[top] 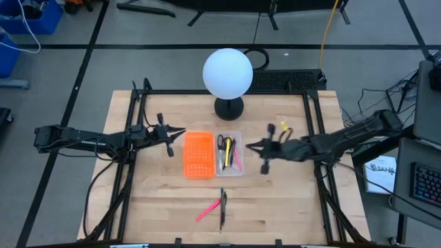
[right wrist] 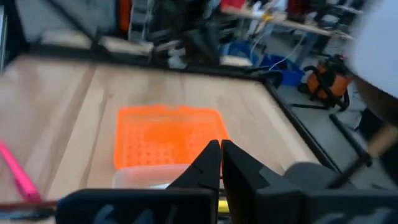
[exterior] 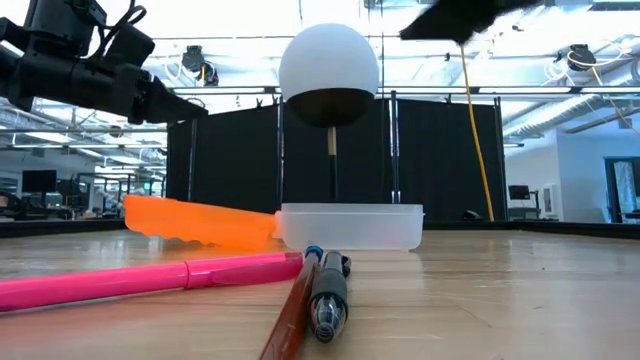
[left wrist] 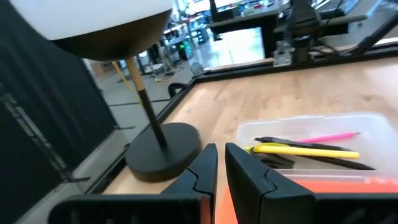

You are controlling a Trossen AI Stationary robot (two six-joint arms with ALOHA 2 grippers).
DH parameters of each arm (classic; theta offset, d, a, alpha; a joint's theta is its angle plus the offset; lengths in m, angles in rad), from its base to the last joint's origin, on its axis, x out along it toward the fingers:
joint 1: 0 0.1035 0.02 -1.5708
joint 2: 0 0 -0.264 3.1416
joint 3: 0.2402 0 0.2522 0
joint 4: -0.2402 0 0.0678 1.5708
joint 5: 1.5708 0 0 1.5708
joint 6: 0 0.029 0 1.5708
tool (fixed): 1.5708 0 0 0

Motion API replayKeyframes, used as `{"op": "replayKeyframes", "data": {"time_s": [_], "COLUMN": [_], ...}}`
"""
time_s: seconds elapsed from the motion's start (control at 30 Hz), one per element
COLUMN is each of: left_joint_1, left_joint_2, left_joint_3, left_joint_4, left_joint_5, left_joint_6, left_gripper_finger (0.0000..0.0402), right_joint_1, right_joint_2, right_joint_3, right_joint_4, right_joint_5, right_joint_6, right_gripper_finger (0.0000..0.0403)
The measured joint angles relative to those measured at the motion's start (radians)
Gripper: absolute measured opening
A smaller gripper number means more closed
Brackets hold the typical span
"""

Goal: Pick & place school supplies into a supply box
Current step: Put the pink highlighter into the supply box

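High view, box: we see the clear supply box [top: 229,153] at the middle of the table [top: 289,200], touching the right side of the orange perforated piece [top: 198,154]; scissors [top: 220,143], a yellow pen [top: 227,153] and a pink pen [top: 236,156] lie inside it.
High view, loose items: a pink marker [top: 207,211] and a dark pen [top: 222,208] lie on the table nearer the front edge, well apart from the box.
High view, arms: the left gripper [top: 173,139] hangs just left of the orange piece; the right gripper [top: 256,153] hangs just right of the box. A white globe lamp [top: 228,74] stands behind the box.
Low view: the marker [exterior: 140,279] and the dark pen [exterior: 328,297] lie up front, the box [exterior: 350,226] behind them.
Left wrist view, claw: fingers [left wrist: 202,174] nearly together, pinching nothing, by the orange piece.
Right wrist view, claw: fingers [right wrist: 211,163] pressed together, empty, over the box edge [right wrist: 149,176].
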Motion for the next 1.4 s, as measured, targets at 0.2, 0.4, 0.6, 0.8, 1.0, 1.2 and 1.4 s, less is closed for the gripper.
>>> {"op": "replayKeyframes", "data": {"time_s": [0.2, 0.4, 0.6, 0.8, 1.0, 1.2, 1.4], "left_joint_1": [0.000, -0.001, -0.001, -0.001, -0.002, -0.044, -0.263], "left_joint_2": [0.000, 0.000, 0.000, 0.000, 0.000, 0.000, 0.057], "left_joint_3": [0.000, 0.000, 0.000, 0.000, 0.000, 0.137, 0.456], "left_joint_4": [-0.023, -0.033, -0.035, -0.051, -0.063, -0.382, -0.831], "left_joint_5": [0.082, 0.097, 0.094, 0.093, 0.083, -0.013, -0.208], "left_joint_6": [-0.073, -0.160, -0.166, -0.258, -0.406, -0.577, -0.690], "left_gripper_finger": [0.0042, 0.0042, 0.0042, 0.0042, 0.0042, 0.0007, 0.0004], "right_joint_1": [-0.007, -0.007, -0.017, -0.026, -0.027, -0.027, -0.027], "right_joint_2": [-0.284, -0.464, -0.556, -0.569, -0.570, -0.570, -0.570], "right_joint_3": [-0.377, -0.581, -0.663, -0.715, -0.722, -0.723, -0.725], "right_joint_4": [0.302, 0.437, 0.429, 0.487, 0.499, 0.505, 0.538], "right_joint_5": [0.004, 0.000, -0.070, -0.182, -0.182, -0.182, -0.182], "right_joint_6": [0.058, 0.085, 0.041, -0.009, -0.048, -0.154, -0.212], "right_gripper_finger": [0.0001, 0.0001, 0.0000, 0.0000, 0.0000, 0.0000, 0.0000]}}
